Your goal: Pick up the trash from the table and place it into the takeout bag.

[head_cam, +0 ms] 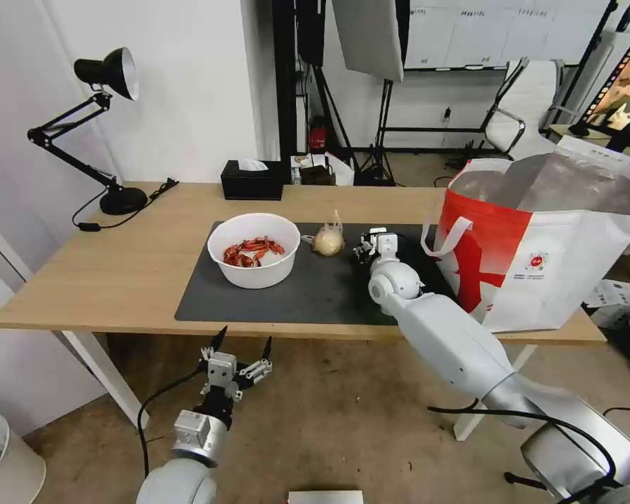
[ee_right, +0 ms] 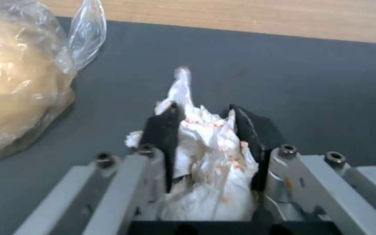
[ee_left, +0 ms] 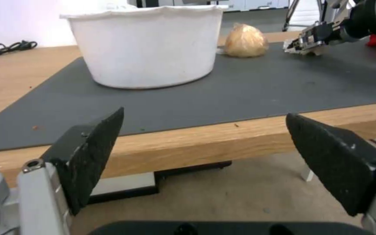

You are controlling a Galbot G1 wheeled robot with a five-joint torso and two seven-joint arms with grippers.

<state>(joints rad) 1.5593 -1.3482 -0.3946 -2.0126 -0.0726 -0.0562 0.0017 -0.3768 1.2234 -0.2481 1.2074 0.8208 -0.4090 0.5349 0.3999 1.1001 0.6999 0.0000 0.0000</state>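
Light-wood table [head_cam: 119, 273], dark grey mat [head_cam: 308, 294], black lamp [head_cam: 112, 199], tissue box [head_cam: 252, 182], takeout bag [head_cam: 539, 245]

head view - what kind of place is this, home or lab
Probably a lab or studio, not a home: light stands and a softbox behind the table, an office chair, and a whiteboard on the back wall.

Right arm [head_cam: 469, 350]: extended forward from 4 o'clock toward centre of head view, wrist low. Right gripper [ee_right: 203, 130]: black pads [ee_right: 162, 130] closed in, clamped onto crumpled white tissue [ee_right: 210, 153] wedged between them.

Left arm [head_cam: 189, 448]: low at 6 o'clock, forearm pointing up toward 12. Left gripper [ee_left: 205, 156]: pads [ee_left: 94, 147] spread wide, nothing between.
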